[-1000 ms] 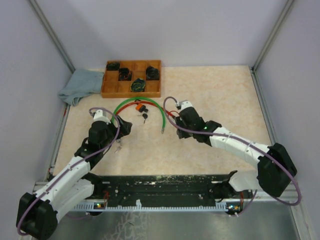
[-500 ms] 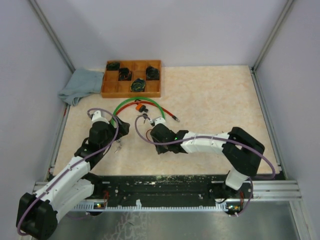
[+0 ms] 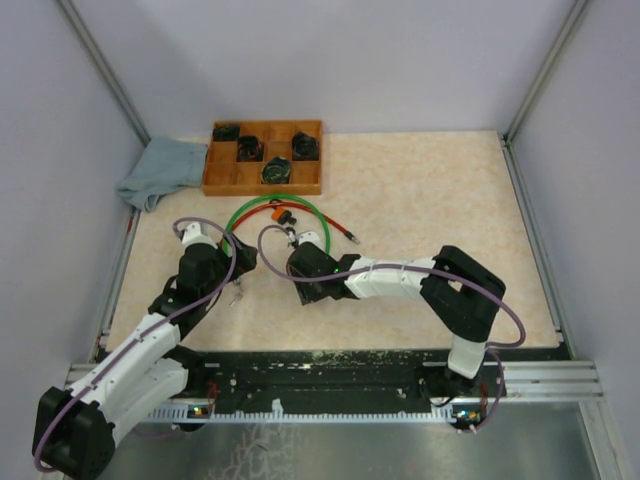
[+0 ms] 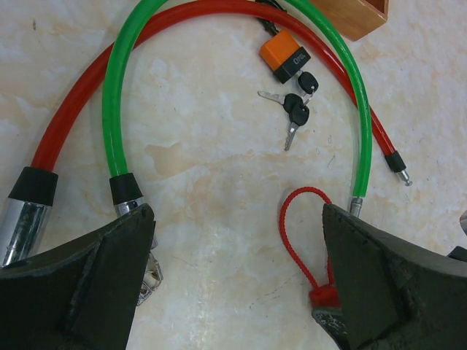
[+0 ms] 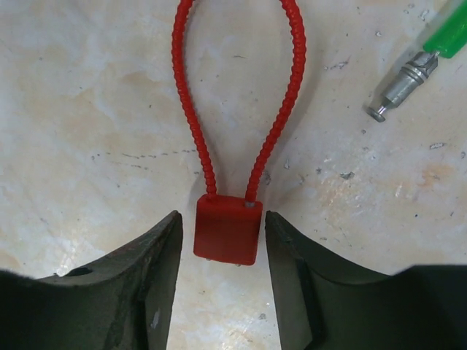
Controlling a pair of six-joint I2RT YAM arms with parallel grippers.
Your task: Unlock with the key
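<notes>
Right gripper (image 5: 222, 220) low, astride red lock (image 5: 228, 239)

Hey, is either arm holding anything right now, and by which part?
Nothing is held. The right pincer straddles the body of the red lock, with a gap on either side. The left pincer stands open and empty.

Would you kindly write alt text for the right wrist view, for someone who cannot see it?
The open right claw straddles the square body of a small red cable lock lying on a pale marbled table, its ribbed loop stretching away from the claw. The metal tip of a green cable lies at upper right.
</notes>
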